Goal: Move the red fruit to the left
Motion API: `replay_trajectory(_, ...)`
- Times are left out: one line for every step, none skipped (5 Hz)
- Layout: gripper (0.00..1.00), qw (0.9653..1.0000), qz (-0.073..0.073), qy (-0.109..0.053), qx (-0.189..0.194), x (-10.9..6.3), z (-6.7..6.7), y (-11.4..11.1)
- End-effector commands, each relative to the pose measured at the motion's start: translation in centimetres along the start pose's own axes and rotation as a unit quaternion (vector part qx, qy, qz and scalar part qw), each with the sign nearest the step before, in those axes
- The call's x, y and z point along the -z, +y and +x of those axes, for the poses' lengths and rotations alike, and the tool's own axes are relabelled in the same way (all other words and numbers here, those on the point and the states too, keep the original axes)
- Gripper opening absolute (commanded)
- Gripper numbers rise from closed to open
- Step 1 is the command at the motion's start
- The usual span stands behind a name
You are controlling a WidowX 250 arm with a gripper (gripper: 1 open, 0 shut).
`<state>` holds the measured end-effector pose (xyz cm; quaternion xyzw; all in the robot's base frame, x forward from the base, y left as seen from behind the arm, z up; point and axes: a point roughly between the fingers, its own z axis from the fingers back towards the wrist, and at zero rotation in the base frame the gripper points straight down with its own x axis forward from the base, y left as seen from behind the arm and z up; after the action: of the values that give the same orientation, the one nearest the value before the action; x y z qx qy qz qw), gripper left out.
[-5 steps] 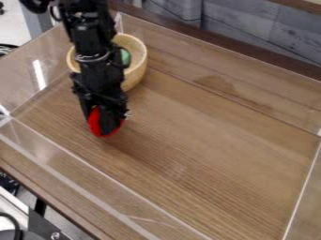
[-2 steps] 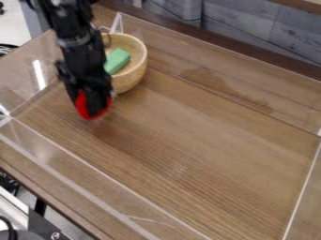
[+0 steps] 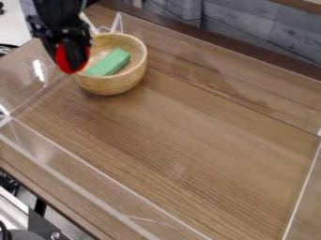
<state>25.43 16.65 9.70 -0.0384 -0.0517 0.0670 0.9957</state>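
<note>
Carry step: red fruit (image 3: 69, 58) held aloft in the pincer (image 3: 69, 62).
We judge lowering comes next; wooden bowl (image 3: 129, 79) with green block (image 3: 111, 64) sits just right of the pincer, so we set down on bare bench (image 3: 189, 131) left of it.

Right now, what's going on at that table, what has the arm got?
The gripper is shut on the red fruit and holds it in the air, clear of the wooden table, at the left side of the wooden bowl. A green block lies inside the bowl. The fruit has not yet been set down.
</note>
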Motion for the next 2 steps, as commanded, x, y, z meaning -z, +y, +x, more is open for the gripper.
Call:
replay_trajectory(0.00,0.9988,0.016,-0.030,-0.035,-1.51,2.05,2.22)
replay_trajectory(0.00,0.9980,0.017,-0.030,-0.052,-1.57,2.29,2.41)
